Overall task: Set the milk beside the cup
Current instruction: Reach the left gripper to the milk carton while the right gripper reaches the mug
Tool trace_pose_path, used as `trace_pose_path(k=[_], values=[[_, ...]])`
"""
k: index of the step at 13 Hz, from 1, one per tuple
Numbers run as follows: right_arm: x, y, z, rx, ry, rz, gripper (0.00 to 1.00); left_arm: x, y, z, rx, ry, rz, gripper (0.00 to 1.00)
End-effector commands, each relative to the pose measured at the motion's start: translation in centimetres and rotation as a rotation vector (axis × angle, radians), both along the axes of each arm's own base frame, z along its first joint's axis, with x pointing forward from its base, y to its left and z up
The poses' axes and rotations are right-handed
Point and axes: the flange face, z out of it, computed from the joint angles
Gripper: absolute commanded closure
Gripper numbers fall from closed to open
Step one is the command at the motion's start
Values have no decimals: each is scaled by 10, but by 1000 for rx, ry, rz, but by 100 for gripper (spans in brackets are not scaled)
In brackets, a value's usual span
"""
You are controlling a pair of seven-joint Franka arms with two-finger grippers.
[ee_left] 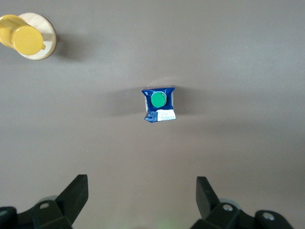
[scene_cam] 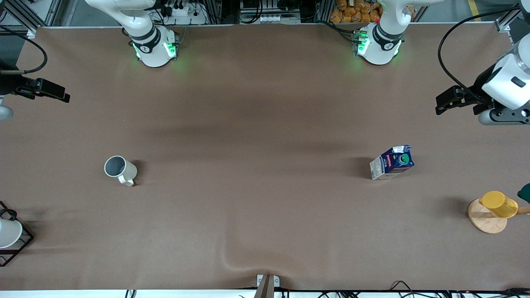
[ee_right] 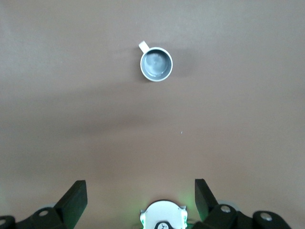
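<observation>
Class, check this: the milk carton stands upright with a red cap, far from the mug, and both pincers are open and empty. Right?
Not quite: the milk carton has a green cap, as the left wrist view shows. It does stand upright, far from the mug, and the left pincer and right pincer are open and empty.

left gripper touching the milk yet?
Apart. The left wrist view shows the left gripper open, with bare tablecloth between its fingertips and the milk, which stands alone on the table.

We see the milk point(scene_cam: 392, 162), a blue-topped carton with a green cap, upright at center-right of the frame; the off-white cup point(scene_cam: 119, 169), grey inside, stands upright center-left.
</observation>
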Motion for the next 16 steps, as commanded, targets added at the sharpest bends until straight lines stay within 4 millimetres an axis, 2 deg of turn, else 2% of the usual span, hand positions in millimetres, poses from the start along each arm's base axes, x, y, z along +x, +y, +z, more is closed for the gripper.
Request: trace_pose_path(k=[1,5,7,9,11,13,15,16], values=[[-2,-3,12,-15,-67,39,0,-3,3,10,15,-8,-4,0],[2,-10,12,-13,-90,81,0,-1,4,4,15,3,-10,0],[9,-11,-1,-9,-79,78,0,15,2,-25,13,40,-12,0],[24,-12,-38,-7,-35,81,0,35,1,-70,3,79,-11,0],[44,-14,-88,5,44,82,0,47,0,-118,0,76,-10,0],[69,-7,-135,10,57,111,0,55,-1,-163,-3,56,-5,0],[88,-3,-181,18,67,128,0,60,-1,-192,-2,72,6,0],[94,-2,-203,29,72,163,0,61,-2,-195,-5,77,11,0]])
